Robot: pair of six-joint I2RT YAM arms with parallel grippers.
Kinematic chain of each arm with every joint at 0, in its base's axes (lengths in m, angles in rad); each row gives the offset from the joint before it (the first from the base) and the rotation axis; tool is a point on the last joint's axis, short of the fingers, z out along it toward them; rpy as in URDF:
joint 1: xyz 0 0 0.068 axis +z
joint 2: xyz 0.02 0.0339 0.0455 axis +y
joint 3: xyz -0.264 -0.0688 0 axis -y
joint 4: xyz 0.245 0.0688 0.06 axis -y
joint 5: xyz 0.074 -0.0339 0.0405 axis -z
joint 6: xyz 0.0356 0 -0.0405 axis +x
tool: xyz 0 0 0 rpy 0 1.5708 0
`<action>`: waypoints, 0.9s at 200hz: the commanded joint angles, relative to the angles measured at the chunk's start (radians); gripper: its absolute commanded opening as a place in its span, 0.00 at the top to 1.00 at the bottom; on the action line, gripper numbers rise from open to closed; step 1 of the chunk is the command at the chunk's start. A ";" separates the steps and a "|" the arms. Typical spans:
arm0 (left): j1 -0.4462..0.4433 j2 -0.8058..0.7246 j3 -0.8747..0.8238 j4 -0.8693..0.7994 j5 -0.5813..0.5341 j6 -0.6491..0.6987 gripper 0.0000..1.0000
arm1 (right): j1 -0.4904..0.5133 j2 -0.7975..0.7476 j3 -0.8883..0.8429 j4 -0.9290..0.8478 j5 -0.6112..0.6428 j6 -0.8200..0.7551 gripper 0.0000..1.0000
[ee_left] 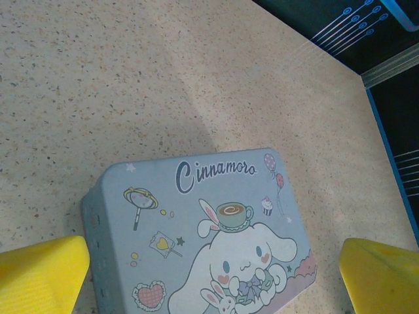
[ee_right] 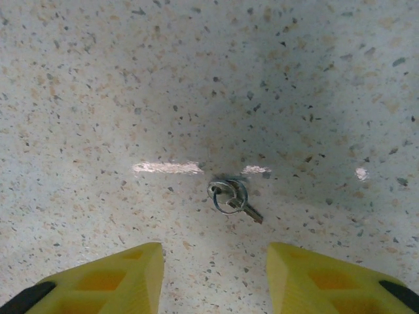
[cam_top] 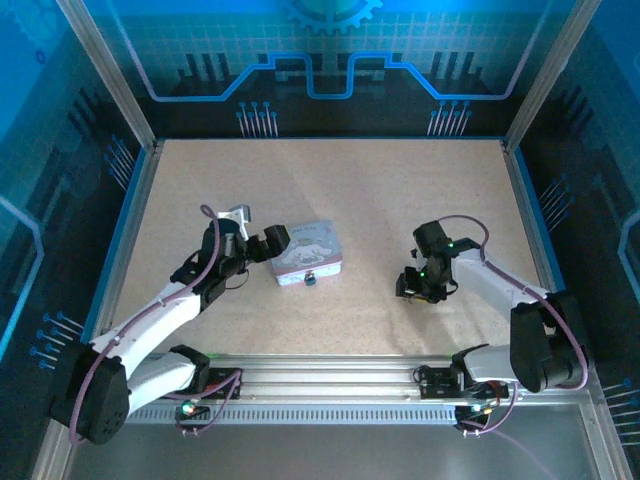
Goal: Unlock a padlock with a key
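Around the workspace stand dark blue-lit walls [cam_top: 330, 60] printed with glowing circuit lines and a gear shape, held by slanted aluminium frame posts [cam_top: 110, 75]. Inside them lies the pale beige speckled surface [cam_top: 400, 200], rimmed in blue, with a ribbed aluminium rail [cam_top: 330, 375] along its near edge where both arms are bolted. The left arm [cam_top: 170, 300] reaches inward to the pale blue-lilac rectangular tin box [cam_top: 308, 258], whose lid shows a cartoon rabbit-eared dog and the word "Cinnamoro". The left tool [ee_left: 214, 248] hangs over this tin with its yellow fingers [ee_left: 39, 275] spread wide and holding nothing. The right arm [cam_top: 500, 285] bends toward the right half of the surface; the right tool [ee_right: 215, 252] points down with its jaws partly apart over bare surface, gripping nothing. The tiny dark padlock [cam_top: 311, 279] sits against the tin's near side. The small silvery key [ee_right: 232, 196], on a thin ring, lies flat just beyond the right fingertips, well apart from the tin.
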 commanded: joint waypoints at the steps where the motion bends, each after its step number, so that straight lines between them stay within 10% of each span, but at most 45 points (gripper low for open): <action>1: -0.006 -0.011 0.001 0.029 -0.026 -0.014 0.01 | 0.011 0.014 -0.020 0.002 0.022 0.046 0.56; 180: -0.006 -0.027 -0.003 0.009 -0.042 -0.010 0.01 | 0.014 0.125 -0.023 0.083 0.041 0.053 0.74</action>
